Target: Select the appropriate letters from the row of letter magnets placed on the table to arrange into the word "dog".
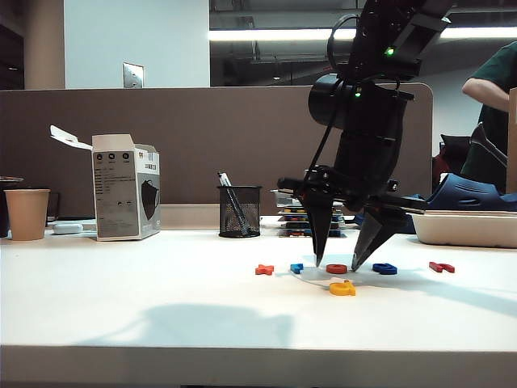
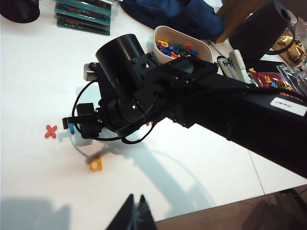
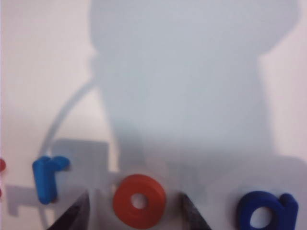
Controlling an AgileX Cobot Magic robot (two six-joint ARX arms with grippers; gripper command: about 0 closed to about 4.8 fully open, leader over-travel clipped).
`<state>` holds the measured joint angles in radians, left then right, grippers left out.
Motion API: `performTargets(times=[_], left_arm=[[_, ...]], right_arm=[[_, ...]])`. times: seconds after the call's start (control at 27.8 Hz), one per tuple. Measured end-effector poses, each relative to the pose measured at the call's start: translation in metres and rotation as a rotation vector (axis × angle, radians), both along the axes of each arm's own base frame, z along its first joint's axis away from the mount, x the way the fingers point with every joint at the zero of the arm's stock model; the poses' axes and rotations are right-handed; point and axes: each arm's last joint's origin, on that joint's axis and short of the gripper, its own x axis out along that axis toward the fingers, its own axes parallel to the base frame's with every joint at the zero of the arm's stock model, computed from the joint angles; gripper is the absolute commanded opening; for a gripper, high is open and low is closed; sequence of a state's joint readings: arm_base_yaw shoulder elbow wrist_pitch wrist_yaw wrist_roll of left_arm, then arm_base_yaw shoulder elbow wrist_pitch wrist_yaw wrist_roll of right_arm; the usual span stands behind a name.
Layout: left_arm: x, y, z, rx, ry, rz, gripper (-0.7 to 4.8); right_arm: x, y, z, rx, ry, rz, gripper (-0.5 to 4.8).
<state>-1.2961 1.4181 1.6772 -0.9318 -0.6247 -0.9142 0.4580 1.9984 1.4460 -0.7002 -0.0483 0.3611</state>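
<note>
On the desk [image 1: 121, 307] the letters sit in a row: cross-shaped magnet [image 1: 264, 269] furthest left, then the "r" [image 1: 296, 267], the ring "o" [image 1: 336, 268], the "a" [image 1: 384, 268], and one more magnet [image 1: 441, 267] off right. The "d" [image 1: 342, 288] lies in front of the ring. Right claw [image 1: 339, 263] stands spread over the ring, one fingertip on each side. Left claw [image 2: 135, 215] hangs near the desk's front edge, well apart from the row. Pen cup [image 1: 240, 210] and box [image 1: 125, 187] sit behind.

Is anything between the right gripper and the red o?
Nothing visible. The right gripper is open with its fingers straddling the red o on the table; the light blue letter and dark blue letter lie outside the fingers.
</note>
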Motion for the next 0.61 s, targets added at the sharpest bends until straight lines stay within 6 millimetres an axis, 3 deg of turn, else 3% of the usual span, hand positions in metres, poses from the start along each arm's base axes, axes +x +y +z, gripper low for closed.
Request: performTargets(times=[0.61], left_arm=[[0.0, 0.0, 0.0, 0.0, 0.0, 0.0, -0.06]], right_arm=[[-0.0035, 0.0063, -0.0017, -0.035, 0.004, 0.014, 2.06]])
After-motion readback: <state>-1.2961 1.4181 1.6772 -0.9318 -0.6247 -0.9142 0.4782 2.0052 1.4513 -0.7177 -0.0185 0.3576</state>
